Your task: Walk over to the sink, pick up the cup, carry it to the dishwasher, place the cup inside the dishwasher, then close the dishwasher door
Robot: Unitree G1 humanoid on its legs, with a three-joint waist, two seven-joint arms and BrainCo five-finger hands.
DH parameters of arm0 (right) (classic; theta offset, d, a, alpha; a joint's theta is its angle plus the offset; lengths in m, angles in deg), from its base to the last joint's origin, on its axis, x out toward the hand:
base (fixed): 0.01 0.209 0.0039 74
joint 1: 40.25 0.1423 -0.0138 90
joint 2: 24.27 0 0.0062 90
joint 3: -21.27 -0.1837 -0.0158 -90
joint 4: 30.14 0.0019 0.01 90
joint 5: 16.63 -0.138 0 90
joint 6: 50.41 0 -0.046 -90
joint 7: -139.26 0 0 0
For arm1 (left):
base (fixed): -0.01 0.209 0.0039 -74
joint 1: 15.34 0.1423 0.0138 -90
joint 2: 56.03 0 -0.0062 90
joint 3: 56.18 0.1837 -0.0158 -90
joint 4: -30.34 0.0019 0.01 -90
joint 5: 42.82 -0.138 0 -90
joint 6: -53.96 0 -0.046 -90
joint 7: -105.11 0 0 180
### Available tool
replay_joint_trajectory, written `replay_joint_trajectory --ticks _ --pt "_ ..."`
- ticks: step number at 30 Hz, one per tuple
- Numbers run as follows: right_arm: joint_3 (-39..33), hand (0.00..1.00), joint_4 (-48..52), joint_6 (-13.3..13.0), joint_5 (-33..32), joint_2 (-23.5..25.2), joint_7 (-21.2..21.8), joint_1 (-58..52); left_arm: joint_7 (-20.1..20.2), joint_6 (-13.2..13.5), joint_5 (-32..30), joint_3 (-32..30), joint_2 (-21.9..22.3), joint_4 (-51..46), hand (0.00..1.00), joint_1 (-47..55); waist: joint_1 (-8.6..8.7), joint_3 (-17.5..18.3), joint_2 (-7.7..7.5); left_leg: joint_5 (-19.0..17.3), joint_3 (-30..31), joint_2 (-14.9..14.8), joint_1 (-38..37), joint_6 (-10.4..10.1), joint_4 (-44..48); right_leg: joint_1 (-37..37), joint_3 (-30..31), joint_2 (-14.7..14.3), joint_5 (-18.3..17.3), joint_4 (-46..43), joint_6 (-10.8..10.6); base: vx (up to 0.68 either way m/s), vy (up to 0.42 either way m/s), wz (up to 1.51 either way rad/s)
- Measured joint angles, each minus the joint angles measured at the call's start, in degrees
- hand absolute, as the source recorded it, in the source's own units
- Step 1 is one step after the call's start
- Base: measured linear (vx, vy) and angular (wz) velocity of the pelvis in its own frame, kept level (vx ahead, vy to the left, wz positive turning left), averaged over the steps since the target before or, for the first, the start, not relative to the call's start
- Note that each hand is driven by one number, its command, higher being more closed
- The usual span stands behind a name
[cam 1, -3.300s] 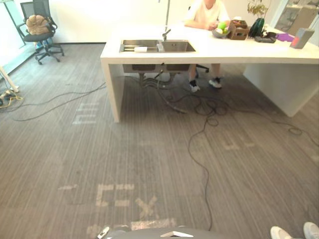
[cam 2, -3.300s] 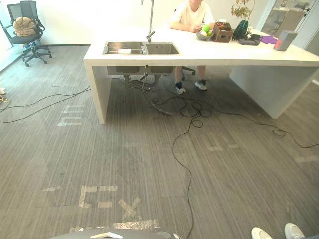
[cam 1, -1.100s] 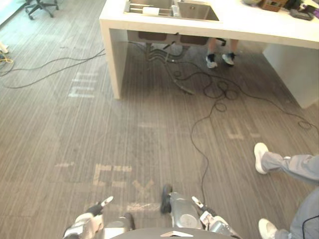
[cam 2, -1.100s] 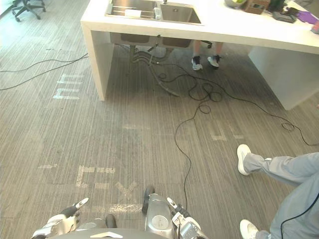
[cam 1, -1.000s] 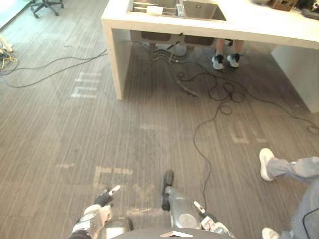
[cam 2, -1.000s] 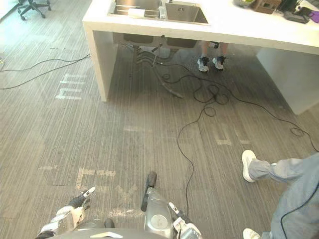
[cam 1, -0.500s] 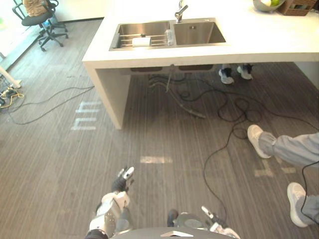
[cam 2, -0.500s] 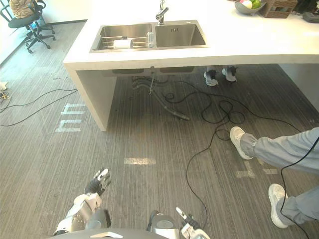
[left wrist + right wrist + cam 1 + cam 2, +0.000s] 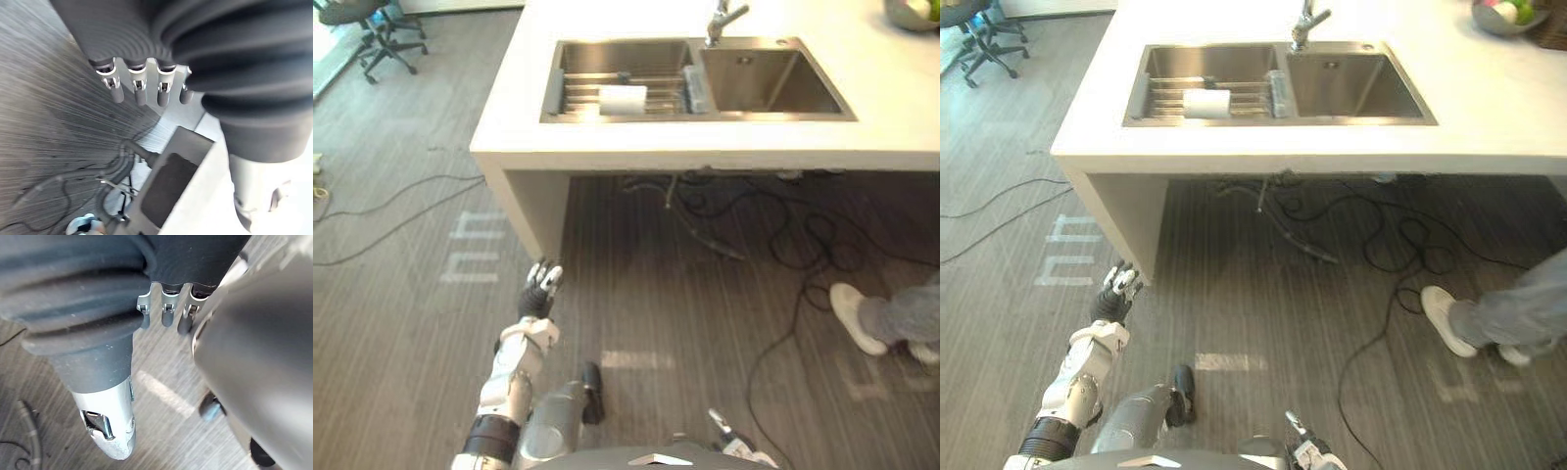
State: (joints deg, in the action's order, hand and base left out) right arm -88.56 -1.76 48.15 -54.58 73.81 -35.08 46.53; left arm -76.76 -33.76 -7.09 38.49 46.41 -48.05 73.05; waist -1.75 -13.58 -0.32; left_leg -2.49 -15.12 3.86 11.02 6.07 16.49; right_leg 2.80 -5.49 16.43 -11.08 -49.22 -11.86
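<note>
We see the cup (image 9: 623,99) lying on its side on the rack (image 9: 579,86) in the left basin of the sink (image 9: 766,86), with neither hand near it. The tap (image 9: 722,17) stands behind the divider between the two basins. The sink is set in a white counter (image 9: 705,149).

Our left hand (image 9: 537,293) hangs over the floor (image 9: 401,333) just short of the counter's end panel, its fingers (image 9: 139,91) straight and apart, holding nothing. Our right hand (image 9: 167,315) is low by our side, its fingers loose and also empty.

Black cables (image 9: 785,221) sprawl under the counter. A person's white shoe (image 9: 854,318) and grey trouser leg come in from the right. A chair (image 9: 374,29) stands far left, well away from the counter.
</note>
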Motion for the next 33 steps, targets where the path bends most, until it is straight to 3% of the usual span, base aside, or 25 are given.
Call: replay_joint_trajectory --ticks 1,3,4,5,7,9,10,11,12,13,14,15,16,17,24,30,32,33 --pt "-0.94 0.0 0.05 -0.87 0.04 0.09 -0.15 0.52 -0.62 -0.07 -0.08 0.03 -0.71 -2.47 0.0 0.21 0.23 0.0 0.05 -0.38 0.05 0.87 -4.07 -0.49 -2.42 -3.83 -0.67 1.27 0.36 -8.9 1.5 0.35 0.139 0.05" --pt "-1.24 0.0 0.03 -1.95 -0.12 -0.44 -1.01 0.46 -1.75 0.21 -0.09 -0.01 -0.83 -4.32 0.0 0.18 0.26 0.08 0.76 -1.13 1.23 1.36 -9.93 -0.93 -6.2 -7.57 -5.68 2.21 -1.8 -11.84 5.85 0.42 0.117 0.02" --pt "-1.4 0.0 0.21 -2.48 -0.38 -0.6 -1.12 0.51 -1.77 0.84 -0.06 -0.02 -0.94 -4.68 0.0 -0.1 0.33 0.16 1.13 -1.4 2.01 1.3 -12.65 -1.21 -8.45 -10.59 -9.13 2.37 -4.04 -8.81 8.25 0.4 0.072 0.08" --pt "-1.47 0.0 0.41 -2.49 -0.52 -0.55 -1.12 0.5 -1.69 1.15 -0.06 0.02 -0.96 -4.76 0.0 -0.25 0.5 0.3 1.29 -1.44 2.56 1.23 -13.61 -1.31 -9.2 -11.89 -10.68 2.29 -4.97 -5.77 8.69 0.46 0.001 0.32" --pt "-1.77 0.0 0.32 -1.81 -0.38 0.39 -1.12 -0.78 -1.6 2.06 -0.11 1.17 -0.94 -4.88 0.0 -2.02 1.9 0.3 1.6 -2.33 5.87 0.04 -15.53 -2.43 -9.06 -15.93 -12.25 0.74 -4.46 12.36 8.63 0.4 -0.07 0.79" --pt "-3.67 0.0 0.35 -2.08 -0.32 2.21 -1.11 -2.1 -1.54 3.3 -0.02 2.08 -1.01 -5.47 0.0 -2.43 2.29 0.17 2.44 -4.19 8.69 -1.75 -16.15 -3.95 -7.43 -16.62 -10.47 -1.16 0.19 24.31 8.34 0.43 -0.21 0.85" --pt "-3.36 0.0 0.41 -1.91 0.04 2.7 -0.75 -3.73 -1.22 5.27 0.07 2.08 -0.98 -6.73 0.0 -1.91 2.13 0.32 2.16 -6.75 10.48 -3.18 -17.93 -5.84 -5.84 -16.23 -9.0 -2.31 5.98 31.38 8.26 0.51 -0.311 0.7" --pt "-2.89 0.0 0.26 -1.7 0.12 2.86 -0.8 -4.2 -1.07 5.96 0.07 2.01 -0.96 -7.2 0.0 -1.71 1.86 0.53 1.72 -8.02 10.96 -3.56 -18.43 -6.72 -5.05 -15.71 -8.74 -2.42 8.68 32.72 8.43 0.42 -0.307 0.55" --pt "-1.89 0.0 0.03 -0.99 0.26 3.28 -0.62 -5.11 -0.95 6.98 0.07 1.78 -1.49 -8.67 0.0 -0.93 1.56 1.31 0.49 -9.85 11.69 -3.66 -19.55 -7.84 -3.89 -15.11 -8.37 -2.3 13.21 33.52 9.04 0.33 -0.336 0.36" --pt "-0.79 0.0 -0.16 -0.31 0.98 4.64 -0.27 -6.69 -0.53 8.21 0.05 1.08 -2.85 -11.38 0.0 0.08 1.02 3.12 -2.25 -12.69 12.59 -3.04 -20.47 -9.06 -2.73 -14.47 -7.65 -1.7 16.93 33.86 8.91 0.49 -0.518 0.26" --pt "-0.54 0.0 0.13 0.38 1.66 2.76 0.85 -6.9 -0.36 9.08 0.07 0.1 -0.72 -12.39 0.0 0.98 0.69 4.15 0.67 -14.52 12.39 -6.92 -20.21 -10.79 -0.66 -13.66 -9.9 -3.91 15.42 32.84 8.98 0.42 -0.442 0.25" --pt "-0.59 0.0 0.08 0.43 1.82 1.8 1.49 -6.92 -0.31 9.14 0.06 0.21 0.14 -13.14 0.0 1.01 1.02 4.6 1.86 -15.13 12.22 -8.34 -19.83 -11.48 -0.57 -13.46 -10.96 -5.35 14.66 33.17 9.34 0.44 -0.43 0.16" --pt "-0.58 0.0 0.0 0.66 1.44 0.6 1.53 -6.25 -0.07 9.11 0.02 0.89 1.42 -15.19 0.0 0.79 0.85 5.14 4.26 -14.91 12.05 -10.72 -20.18 -11.45 -1.8 -12.9 -12.44 -7.36 13.9 33.94 10.28 0.2 -0.179 0.16" --pt "2.93 0.0 2.36 2.9 -5.67 2.63 4.13 -8.11 0.84 6.81 -2.2 1.76 -1.03 -17.39 0.0 1.77 0.71 6.89 0.4 -11.64 11.23 -7.6 -23.85 -9.33 -9.59 -4.94 -11.48 -8.77 24.0 52.27 9.13 0.2 -0.179 0.06" --pt "3.16 0.0 2.38 2.63 -5.69 2.65 4.0 -8.4 0.49 6.49 -2.14 3.39 -0.95 -17.19 0.0 1.77 0.9 6.9 0.38 -11.64 10.65 -7.69 -23.96 -9.34 -9.56 -4.79 -11.59 -8.73 24.0 52.26 9.13 0.0 0.0 0.0" --pt "3.73 0.0 2.8 -0.09 -5.65 2.87 2.41 -8.28 -1.57 4.97 -2.04 9.53 -0.89 -16.01 0.0 0.27 2.19 7.42 0.32 -11.54 10.31 -8.32 -24.03 -9.36 -10.46 -4.8 -12.95 -8.7 23.94 52.37 9.12 0.01 -0.018 0.03" --pt "3.01 0.0 2.69 -0.47 -5.56 2.97 1.62 -8.3 -2.65 4.97 -1.99 9.81 -0.36 -14.98 0.0 -1.69 3.43 8.38 0.95 -11.61 8.3 -9.72 -24.25 -9.4 -12.12 -5.44 -14.4 -8.81 23.18 51.33 8.84 0.07 -0.069 0.19" --pt "2.52 0.0 2.72 -0.89 -5.13 2.73 1.41 -8.0 -3.9 4.99 -1.86 9.58 0.48 -14.86 0.0 -3.53 4.18 9.03 2.08 -11.43 5.59 -11.45 -24.25 -9.82 -12.7 -7.04 -15.46 -8.83 21.2 48.18 8.85 0.09 -0.084 0.26"
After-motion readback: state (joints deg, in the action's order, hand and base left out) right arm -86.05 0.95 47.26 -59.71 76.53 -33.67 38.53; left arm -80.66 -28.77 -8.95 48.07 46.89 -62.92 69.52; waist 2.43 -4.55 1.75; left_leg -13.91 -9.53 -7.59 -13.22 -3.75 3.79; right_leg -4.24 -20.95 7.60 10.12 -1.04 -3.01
